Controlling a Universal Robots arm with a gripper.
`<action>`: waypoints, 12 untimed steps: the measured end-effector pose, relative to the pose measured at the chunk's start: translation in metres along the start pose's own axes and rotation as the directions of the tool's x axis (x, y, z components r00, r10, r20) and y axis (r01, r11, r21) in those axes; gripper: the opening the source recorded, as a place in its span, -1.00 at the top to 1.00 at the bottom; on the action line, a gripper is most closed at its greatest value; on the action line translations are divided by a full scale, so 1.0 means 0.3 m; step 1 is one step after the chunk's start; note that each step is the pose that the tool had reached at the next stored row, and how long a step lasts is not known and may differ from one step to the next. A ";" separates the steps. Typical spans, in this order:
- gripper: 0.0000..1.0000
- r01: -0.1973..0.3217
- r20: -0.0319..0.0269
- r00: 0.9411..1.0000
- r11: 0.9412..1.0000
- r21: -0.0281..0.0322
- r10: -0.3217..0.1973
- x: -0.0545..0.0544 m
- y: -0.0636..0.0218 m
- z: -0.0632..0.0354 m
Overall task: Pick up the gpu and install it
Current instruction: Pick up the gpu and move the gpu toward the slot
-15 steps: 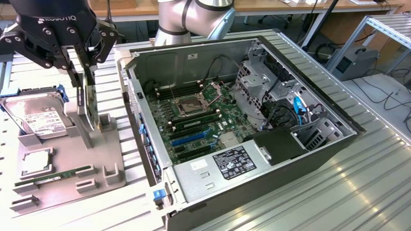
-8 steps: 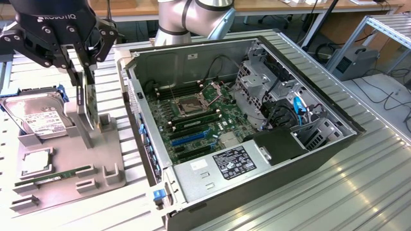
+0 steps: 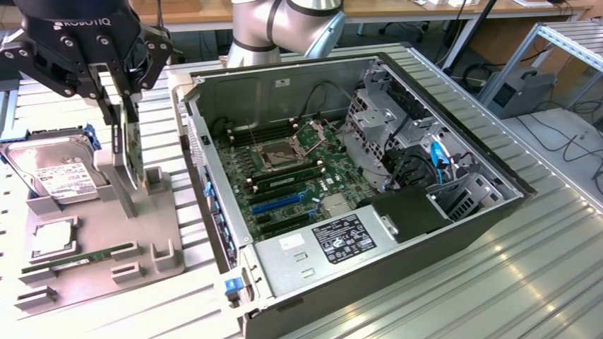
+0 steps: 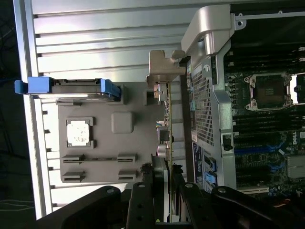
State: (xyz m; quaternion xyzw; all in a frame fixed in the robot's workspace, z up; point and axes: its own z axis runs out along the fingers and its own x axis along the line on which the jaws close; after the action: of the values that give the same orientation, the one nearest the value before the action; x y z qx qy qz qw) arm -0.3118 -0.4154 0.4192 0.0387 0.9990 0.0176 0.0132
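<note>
The gpu [image 3: 133, 166] is a thin dark card standing on edge in the grey fixture tray [image 3: 165, 229], at the exterior view's left of the open computer case [image 3: 490, 212]. My gripper [image 3: 124, 116] reaches down from above, one finger on each flat face of the card's upper part, shut on it. In the wrist view the gpu [image 4: 167, 129] runs edge-on between my black fingers [image 4: 160, 183], and its silvery bracket [image 4: 164, 67] is at the far end. Its lower edge is at the tray's slot; I cannot tell whether it is lifted clear.
On the tray lie a hard drive [image 3: 56, 173] with blue rails, a CPU [image 3: 52, 236] and a green RAM stick [image 3: 80, 258]. Inside the case the motherboard [image 3: 282, 176] shows a blue expansion slot [image 3: 278, 201], a drive cage [image 3: 377, 120] and cables. The case wall [image 3: 203, 176] stands close beside the card.
</note>
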 end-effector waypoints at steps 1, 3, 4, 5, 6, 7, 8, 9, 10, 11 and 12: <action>0.47 0.000 0.000 1.000 1.000 0.000 0.000 0.000 0.000 -0.001; 0.47 0.000 0.000 1.000 1.000 0.000 0.000 0.000 0.000 -0.002; 0.47 0.000 0.000 1.000 1.000 0.000 0.000 0.000 0.000 -0.003; 0.47 0.000 0.000 1.000 1.000 0.000 0.000 0.000 0.000 -0.005; 0.47 0.000 0.000 1.000 1.000 0.000 0.000 0.000 0.000 -0.006; 0.47 0.000 0.000 1.000 1.000 0.000 0.000 0.000 0.000 -0.007; 0.47 0.000 0.000 1.000 1.000 0.000 0.000 0.000 0.000 -0.009; 0.47 0.000 0.000 1.000 1.000 0.000 0.000 0.000 0.000 -0.010; 0.47 0.000 0.000 1.000 1.000 0.000 0.000 0.000 0.000 -0.011; 0.47 0.000 0.000 1.000 1.000 0.000 0.000 0.000 0.001 -0.013; 0.47 0.000 0.000 1.000 1.000 0.000 0.000 0.000 0.001 -0.014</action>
State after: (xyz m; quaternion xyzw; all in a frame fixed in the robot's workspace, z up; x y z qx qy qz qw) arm -0.3118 -0.4154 0.4235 0.0387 0.9990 0.0176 0.0132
